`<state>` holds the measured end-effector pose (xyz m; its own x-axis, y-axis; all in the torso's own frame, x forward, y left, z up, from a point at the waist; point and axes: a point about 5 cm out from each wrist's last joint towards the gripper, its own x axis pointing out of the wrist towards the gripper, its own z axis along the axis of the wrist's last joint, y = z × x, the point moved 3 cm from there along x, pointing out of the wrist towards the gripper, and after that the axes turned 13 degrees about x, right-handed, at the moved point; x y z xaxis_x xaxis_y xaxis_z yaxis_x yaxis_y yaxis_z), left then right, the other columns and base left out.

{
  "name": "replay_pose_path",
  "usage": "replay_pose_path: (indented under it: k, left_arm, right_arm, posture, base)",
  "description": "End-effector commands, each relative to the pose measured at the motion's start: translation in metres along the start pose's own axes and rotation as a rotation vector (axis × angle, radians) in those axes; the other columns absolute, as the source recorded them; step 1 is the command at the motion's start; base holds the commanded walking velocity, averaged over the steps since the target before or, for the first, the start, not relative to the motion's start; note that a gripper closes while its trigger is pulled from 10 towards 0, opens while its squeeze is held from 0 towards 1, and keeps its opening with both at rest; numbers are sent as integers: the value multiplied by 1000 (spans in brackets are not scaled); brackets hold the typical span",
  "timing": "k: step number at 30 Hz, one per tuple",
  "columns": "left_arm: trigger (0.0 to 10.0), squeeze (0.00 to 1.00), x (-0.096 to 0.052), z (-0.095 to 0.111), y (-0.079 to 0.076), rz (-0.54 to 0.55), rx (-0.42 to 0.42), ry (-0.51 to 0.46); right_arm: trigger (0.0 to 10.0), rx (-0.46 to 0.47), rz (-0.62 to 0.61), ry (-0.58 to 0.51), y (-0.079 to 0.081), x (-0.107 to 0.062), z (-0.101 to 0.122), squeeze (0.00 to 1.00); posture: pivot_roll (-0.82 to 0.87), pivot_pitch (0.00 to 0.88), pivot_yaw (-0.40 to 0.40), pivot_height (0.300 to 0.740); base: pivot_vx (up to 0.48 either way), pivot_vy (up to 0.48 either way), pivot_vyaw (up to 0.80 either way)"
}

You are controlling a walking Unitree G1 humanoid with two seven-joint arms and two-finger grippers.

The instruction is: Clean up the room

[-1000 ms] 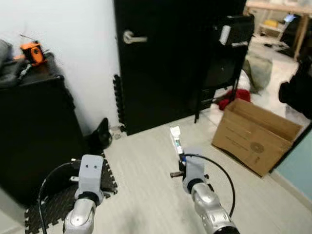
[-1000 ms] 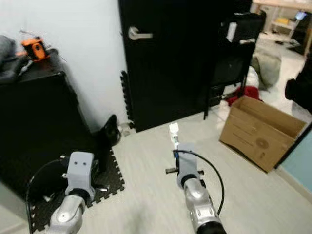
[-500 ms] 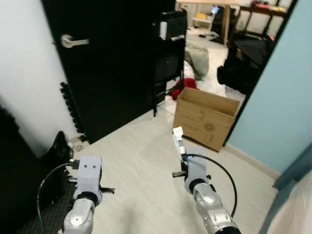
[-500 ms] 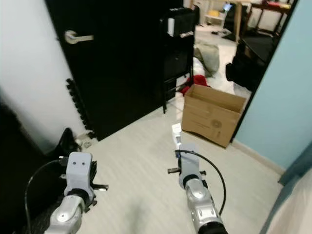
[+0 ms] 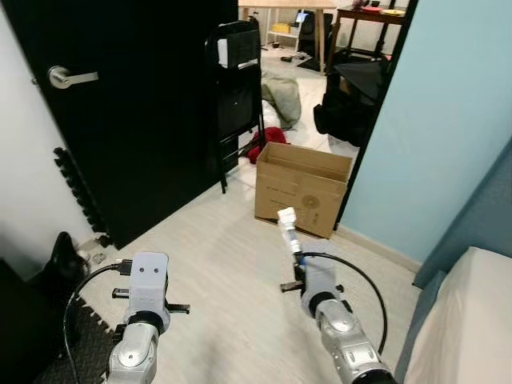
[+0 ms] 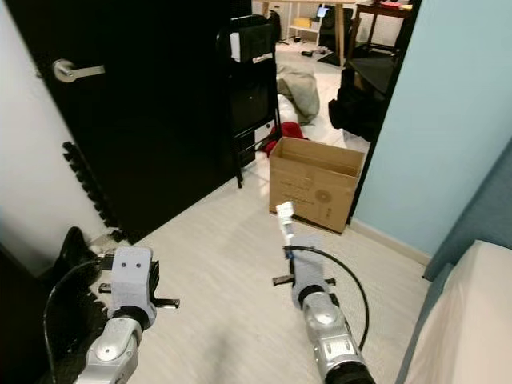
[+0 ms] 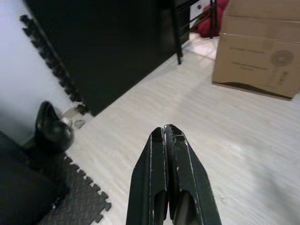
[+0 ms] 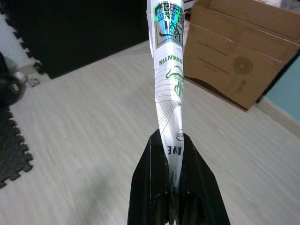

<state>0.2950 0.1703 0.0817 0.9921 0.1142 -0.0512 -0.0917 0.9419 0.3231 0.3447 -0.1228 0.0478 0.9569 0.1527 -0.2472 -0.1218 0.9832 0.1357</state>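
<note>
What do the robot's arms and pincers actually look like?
Both arms are shiny silver tubes ending in pale grey boxy wrist blocks, each with a looping black cable. The left gripper and right gripper each have two long, tapered black fingers.

A: Floor [image 5: 232, 272]: pale wood-look planks, matt. Box [image 5: 302, 188]: plain brown cardboard, matt.

B: Noted. Wrapper [image 8: 168, 89]: thin glossy printed plastic, creased. Right tool [image 8: 174, 154]: smooth black plastic, slight sheen. Mat [image 7: 77, 197]: black textured foam.
</note>
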Motion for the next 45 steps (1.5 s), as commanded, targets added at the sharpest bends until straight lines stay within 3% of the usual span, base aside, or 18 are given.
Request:
replay_pose_path:
  k: [1,32,45]
  left_arm:
    - [10000,0,-2,-4,2,7,6,9]
    - [10000,0,-2,1,3,-22,5,-29]
    - [10000,0,-2,1,2,-29,5,-30]
  right_arm:
    - [10000,4,-4,20,-1,-1,-4,0]
    - [10000,35,-24,17,-3,-1,-5,0]
    - [10000,38,-38,22,-5,-1,-5,0]
  posture:
    - [-9,108,6,740]
    - [-2,106,12,740]
    - [-2,96,13,740]
  base:
    - [0,0,0]
    - [319,0,0]
    - [359,0,-774]
